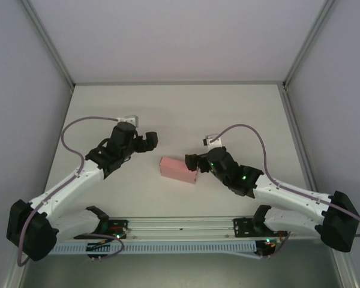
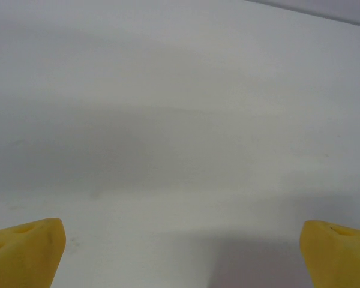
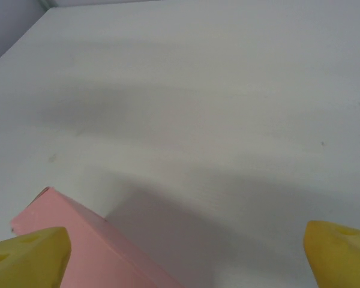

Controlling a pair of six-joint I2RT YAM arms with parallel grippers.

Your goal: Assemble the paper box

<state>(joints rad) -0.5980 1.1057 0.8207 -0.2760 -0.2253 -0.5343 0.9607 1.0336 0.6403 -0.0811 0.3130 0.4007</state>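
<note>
Paper box (image 1: 179, 170), partly hidden behind my right gripper (image 3: 183, 257) fingertip, lies lengthwise left-to-right, slightly slanted; that and my left gripper (image 2: 180, 252) are spread wide, released.

At lower left of my right wrist view, the paper box (image 3: 99, 243) runs off the bottom edge, partly behind my yellow fingertip (image 3: 30, 258); both fingertips are cropped by the corners.

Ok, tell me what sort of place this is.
Probably a robot lab test cell: a white table enclosed by plain pale walls on metal posts, with the left arm and right arm bolted along its near edge.
</note>
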